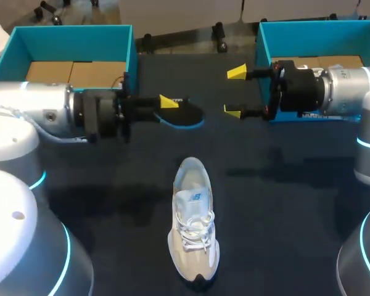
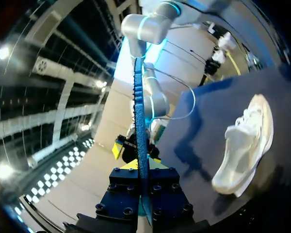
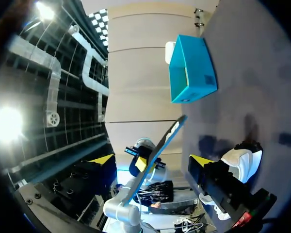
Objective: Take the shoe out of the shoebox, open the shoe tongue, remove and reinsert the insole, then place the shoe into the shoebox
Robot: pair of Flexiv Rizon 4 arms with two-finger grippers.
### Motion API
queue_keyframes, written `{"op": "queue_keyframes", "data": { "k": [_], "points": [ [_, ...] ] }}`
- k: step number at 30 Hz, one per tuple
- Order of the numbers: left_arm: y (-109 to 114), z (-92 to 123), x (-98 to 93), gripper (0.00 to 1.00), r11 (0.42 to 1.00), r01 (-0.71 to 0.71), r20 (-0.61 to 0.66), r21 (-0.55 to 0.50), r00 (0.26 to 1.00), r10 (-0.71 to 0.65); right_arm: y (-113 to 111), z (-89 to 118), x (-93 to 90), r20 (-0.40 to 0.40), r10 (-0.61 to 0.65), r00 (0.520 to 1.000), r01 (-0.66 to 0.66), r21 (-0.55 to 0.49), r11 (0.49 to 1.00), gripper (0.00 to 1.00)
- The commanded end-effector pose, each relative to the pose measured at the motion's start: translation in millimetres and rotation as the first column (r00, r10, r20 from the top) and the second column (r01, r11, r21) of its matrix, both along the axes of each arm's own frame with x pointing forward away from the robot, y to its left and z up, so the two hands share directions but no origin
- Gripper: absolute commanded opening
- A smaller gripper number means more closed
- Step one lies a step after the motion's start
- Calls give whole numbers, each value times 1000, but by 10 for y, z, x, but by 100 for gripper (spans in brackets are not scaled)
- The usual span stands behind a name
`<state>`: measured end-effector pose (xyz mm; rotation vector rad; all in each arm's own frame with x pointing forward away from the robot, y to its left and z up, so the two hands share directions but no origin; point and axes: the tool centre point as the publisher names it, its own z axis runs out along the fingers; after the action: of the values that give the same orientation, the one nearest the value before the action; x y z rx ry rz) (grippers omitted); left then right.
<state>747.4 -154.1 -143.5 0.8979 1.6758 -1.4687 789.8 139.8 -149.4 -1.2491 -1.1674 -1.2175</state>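
A white shoe (image 1: 194,222) stands upright on the dark table, toe toward the front; it also shows as the shoe (image 2: 247,143) in the left wrist view and the shoe (image 3: 242,162) in the right wrist view. My left gripper (image 1: 168,103) is shut on a black insole (image 1: 185,115) with a blue edge, held above the table behind the shoe. In the left wrist view the insole (image 2: 139,111) stands edge-on out of my left gripper (image 2: 142,170). My right gripper (image 1: 234,92) is open just right of the insole's free end, touching nothing. From the right wrist view the insole (image 3: 167,141) lies ahead of my right gripper (image 3: 153,160).
Two teal shoeboxes stand at the back: the left shoebox (image 1: 74,37), also seen as the shoebox (image 3: 191,68), and the right shoebox (image 1: 320,34) behind my right wrist. Brown cardboard lies inside both.
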Motion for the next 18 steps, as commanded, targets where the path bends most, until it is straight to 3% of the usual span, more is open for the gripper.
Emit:
{"op": "queue_keyframes", "data": {
  "k": [1, 14, 18],
  "points": [
    [223, 144, -127, 0, 999, -33, -459, 20, 888, 39, 9, 1, -3, -1, -1, 1000, 1, -2, 1000, 100],
    [223, 144, -127, 0, 999, -33, -459, 20, 888, 39, 9, 1, -3, -1, -1, 1000, 1, -2, 1000, 100],
    [148, 191, -56, 0, 995, 25, -734, 98, 677, 55, 9, 1, -3, -1, -1, 1000, 1, -2, 1000, 100]
  ]
}}
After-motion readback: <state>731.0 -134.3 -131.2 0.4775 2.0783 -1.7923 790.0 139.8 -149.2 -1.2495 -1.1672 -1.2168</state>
